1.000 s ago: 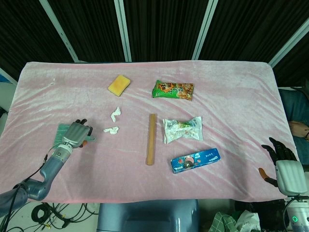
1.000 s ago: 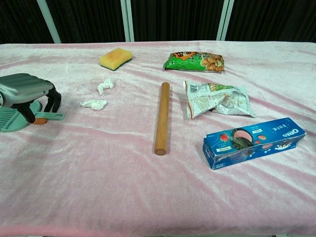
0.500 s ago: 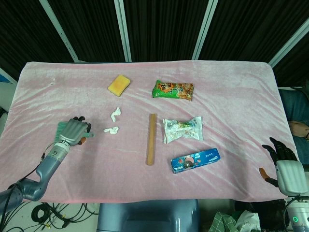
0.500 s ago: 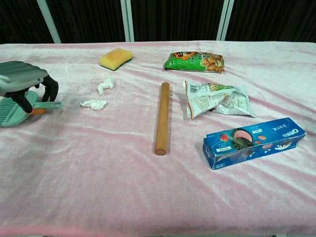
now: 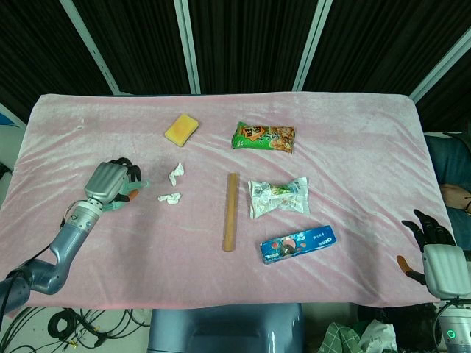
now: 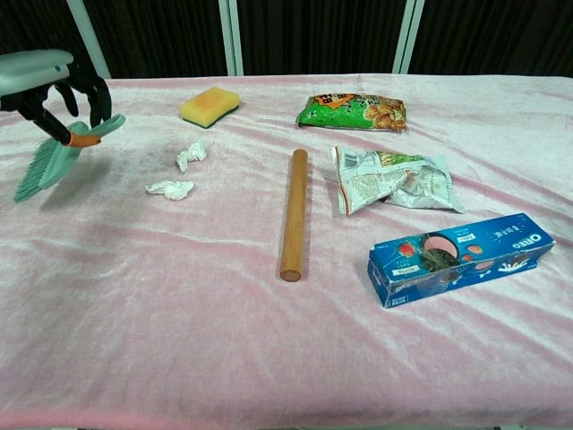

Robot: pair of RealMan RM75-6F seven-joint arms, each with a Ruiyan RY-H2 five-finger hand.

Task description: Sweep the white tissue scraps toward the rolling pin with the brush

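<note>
Two white tissue scraps (image 5: 176,173) (image 5: 169,197) lie left of the wooden rolling pin (image 5: 230,212), which lies lengthwise mid-table. In the chest view the scraps (image 6: 191,154) (image 6: 170,189) sit between the pin (image 6: 293,213) and my left hand (image 6: 45,81). That hand (image 5: 109,184) grips the teal brush (image 6: 58,161) by its handle. The brush is lifted off the cloth, with its bristles slanting down to the left. In the head view the hand hides most of the brush (image 5: 126,195). My right hand (image 5: 434,254) hangs off the table's right edge, fingers apart and holding nothing.
A yellow sponge (image 5: 182,129) lies behind the scraps. Right of the pin are a green snack bag (image 5: 264,137), a clear crinkled bag (image 5: 278,197) and a blue Oreo box (image 5: 299,244). A pink cloth (image 5: 331,125) covers the table.
My left hand has raised the brush off the cloth and carried it farther back; the brush now hangs tilted instead of lying flat. The right hand has barely moved.
</note>
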